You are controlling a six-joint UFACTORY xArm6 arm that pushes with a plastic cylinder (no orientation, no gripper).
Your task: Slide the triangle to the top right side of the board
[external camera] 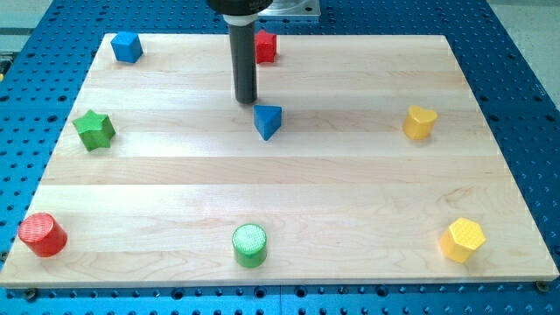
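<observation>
The blue triangle (268, 121) lies on the wooden board (350, 192), a little above its middle. My tip (245, 100) is the lower end of the dark rod that comes down from the view's top. It stands just up and to the left of the blue triangle, with a small gap between them.
A red block (266, 46) sits at the top edge behind the rod. A blue block (127, 46) is at top left, a green star (94, 129) at left, a red cylinder (42, 234) at bottom left, a green cylinder (249, 245) at bottom, yellow blocks at right (420, 122) and bottom right (462, 240).
</observation>
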